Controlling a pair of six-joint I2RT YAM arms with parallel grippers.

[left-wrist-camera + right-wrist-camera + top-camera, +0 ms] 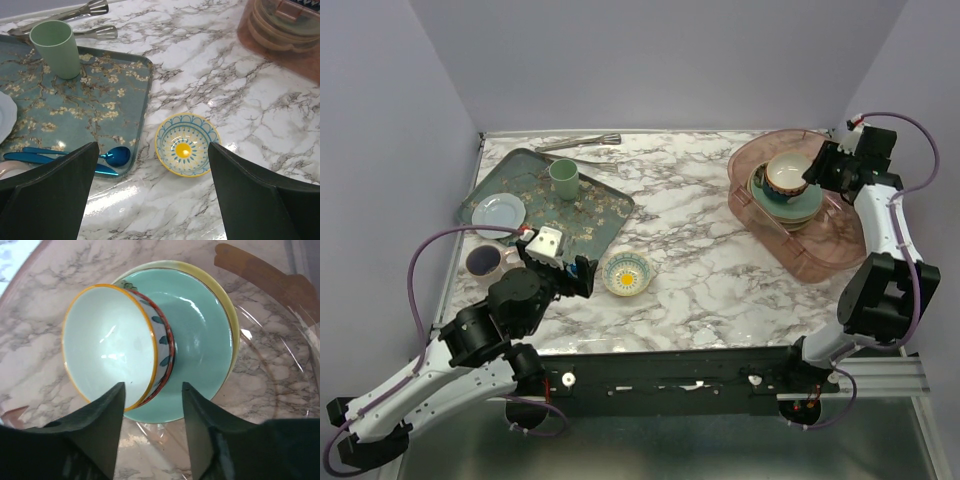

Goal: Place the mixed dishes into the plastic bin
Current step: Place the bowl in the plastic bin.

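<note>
Marble-patterned table (710,280) carries a dark-green floral tray (595,215), and every place here is told from that tray. On it stand a mint-green cup (563,178) toward its far side and a pale round plate (498,210) at its left end. A blue spoon (114,157) lies by its near rim. Metal tongs (582,143) lie just beyond its far edge. A pinkish round vessel (483,261), dark inside, sits just off its near left corner. Off its near right corner, apart from the rim, rests a small blue-and-yellow bowl (626,274), upright, with blue scallops round the inside and a yellow centre. The left claw (152,150) hangs beside that corner, jaws spread wide and holding nothing; its wrist view shows the small bowl between its fingers.

Well to the right of the tray is the plastic bin (835,250), translucent pinkish-brown with rounded corners. Inside it a mint green plate (200,340) lies on a yellow-rimmed plate (227,305). On top is a cream-inside bowl (105,345) with an orange rim, blue leaf marks and a red band outside. The right claw (152,386) straddles that bowl's wall, 1 finger over the inside and 1 outside, with a gap showing on each side: released.
</note>
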